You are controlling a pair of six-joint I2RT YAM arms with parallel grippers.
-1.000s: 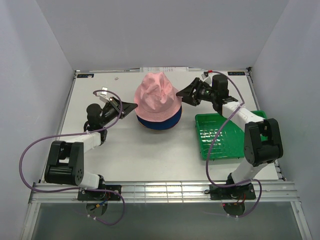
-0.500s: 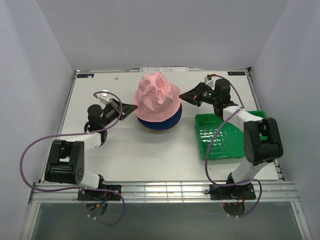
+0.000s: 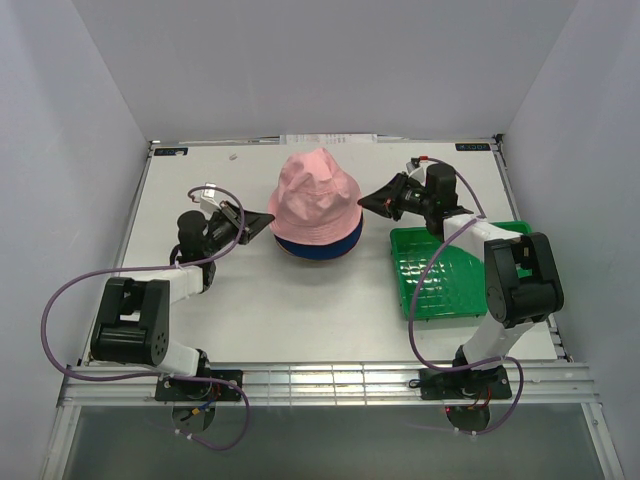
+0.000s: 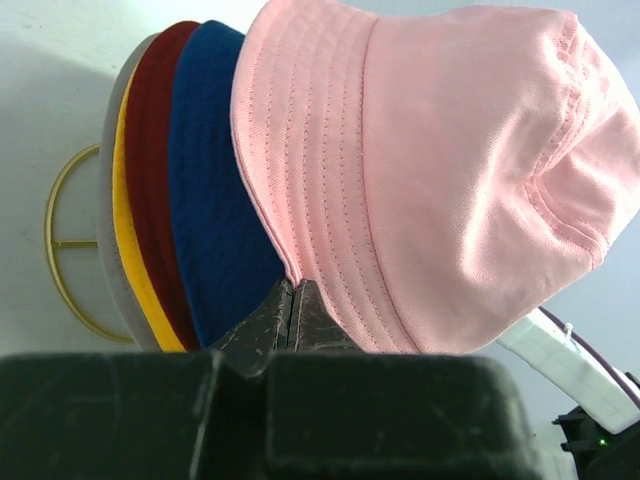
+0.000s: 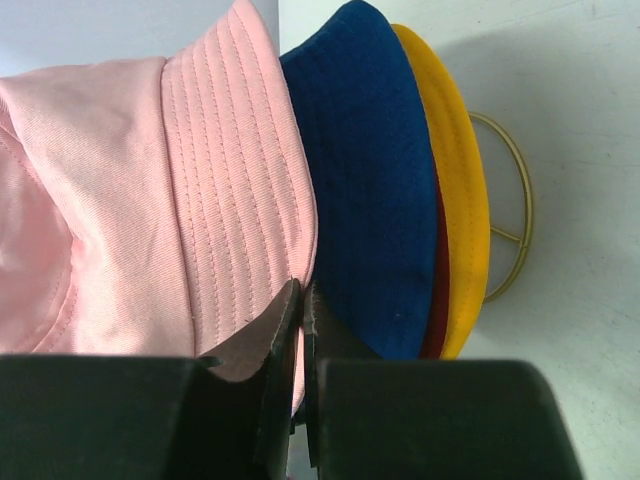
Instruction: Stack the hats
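Standing mid-table, the pink bucket hat caps the blue hat, dark red hat, yellow hat and grey hat over a gold wire stand. The left jaws and right jaws pinch opposite edges of its brim, probably to seat it evenly.

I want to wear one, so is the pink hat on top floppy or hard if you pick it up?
Probably floppy: the pink hat has a dented, creased crown, like soft cloth. Likely light, since the left hand and right hand pinch only its brim edges. Lifted, it would probably sag between them.
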